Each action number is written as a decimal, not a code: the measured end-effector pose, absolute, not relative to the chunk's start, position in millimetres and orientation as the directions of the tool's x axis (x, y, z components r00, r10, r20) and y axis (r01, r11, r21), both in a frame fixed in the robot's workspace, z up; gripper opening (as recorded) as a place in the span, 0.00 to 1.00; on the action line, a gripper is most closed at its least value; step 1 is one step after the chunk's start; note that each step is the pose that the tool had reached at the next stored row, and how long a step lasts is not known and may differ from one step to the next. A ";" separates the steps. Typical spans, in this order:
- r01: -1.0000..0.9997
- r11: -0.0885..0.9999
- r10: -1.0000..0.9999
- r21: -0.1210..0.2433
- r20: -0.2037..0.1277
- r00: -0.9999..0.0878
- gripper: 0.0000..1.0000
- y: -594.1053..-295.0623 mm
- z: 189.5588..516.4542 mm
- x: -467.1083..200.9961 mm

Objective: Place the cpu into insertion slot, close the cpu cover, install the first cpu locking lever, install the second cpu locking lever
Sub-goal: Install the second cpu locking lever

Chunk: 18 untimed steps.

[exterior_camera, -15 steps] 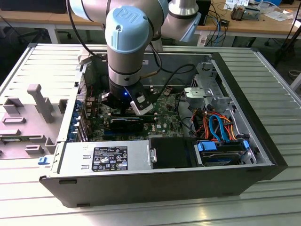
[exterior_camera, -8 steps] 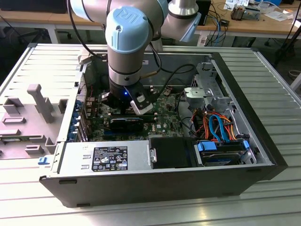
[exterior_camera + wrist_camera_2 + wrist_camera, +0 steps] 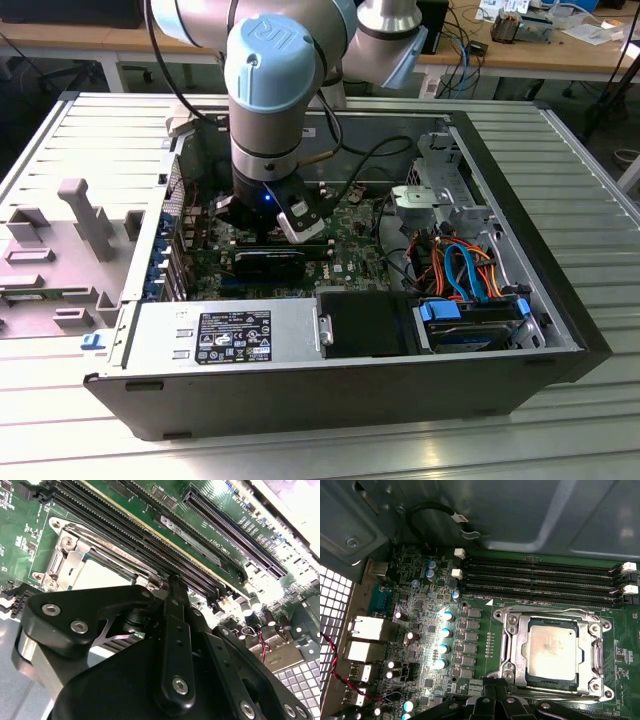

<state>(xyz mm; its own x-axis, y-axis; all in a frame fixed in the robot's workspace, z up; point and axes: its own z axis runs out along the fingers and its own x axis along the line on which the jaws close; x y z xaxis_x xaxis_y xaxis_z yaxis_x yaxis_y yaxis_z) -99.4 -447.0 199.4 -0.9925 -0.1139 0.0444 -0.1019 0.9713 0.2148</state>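
While the gripper [image 3: 172,587] is hovering low over the board, its fingers [image 3: 175,630] are looking pressed together in the second wrist view, with nothing between them. Just ahead of the tips, the cpu [image 3: 552,647] is already lying in the slot [image 3: 509,652], grey top up, and the cover [image 3: 520,625] is sitting flat around it, the chip showing through its cut-out. So the first two steps seem done, and the work is probably standing at the locking levers (whether either lever is already hooked I cannot tell; thin bars are running along the cover's edges, but their ends are hard to read).

Any lever push is going to call for a narrow, careful approach: the fingertips are close to the socket frame, and a slip could be scraping the cover or the board.

Beyond the socket, the long memory slots [image 3: 540,577] are lying just past the cover's far edge, leaving little room there. Beside it, rows of capacitors [image 3: 445,632] are standing near. Farther out, a black cable [image 3: 437,512] is looping against the case wall [image 3: 530,510], well apart from the gripper. In the exterior view, the arm [image 3: 275,95] is reaching down into the open case [image 3: 300,400], with bundled wires [image 3: 455,265] off toward that view's right.
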 end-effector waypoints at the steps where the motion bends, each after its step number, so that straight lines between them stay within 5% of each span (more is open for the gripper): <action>1: -0.102 0.970 -0.114 0.219 0.043 -0.993 0.11 -446.1 198.5 -99.4; 12: -0.102 0.972 -0.114 0.212 0.043 -0.993 0.11 -446.8 214.9 -100.0; 18: -0.094 0.985 -0.103 0.143 0.055 -0.993 0.11 -445.3 214.8 -80.3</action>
<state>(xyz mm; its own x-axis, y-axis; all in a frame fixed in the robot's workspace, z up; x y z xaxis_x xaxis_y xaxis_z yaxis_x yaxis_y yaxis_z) -80.3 -445.3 214.8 -0.9931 -0.1031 0.0553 -0.0943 0.9853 0.1426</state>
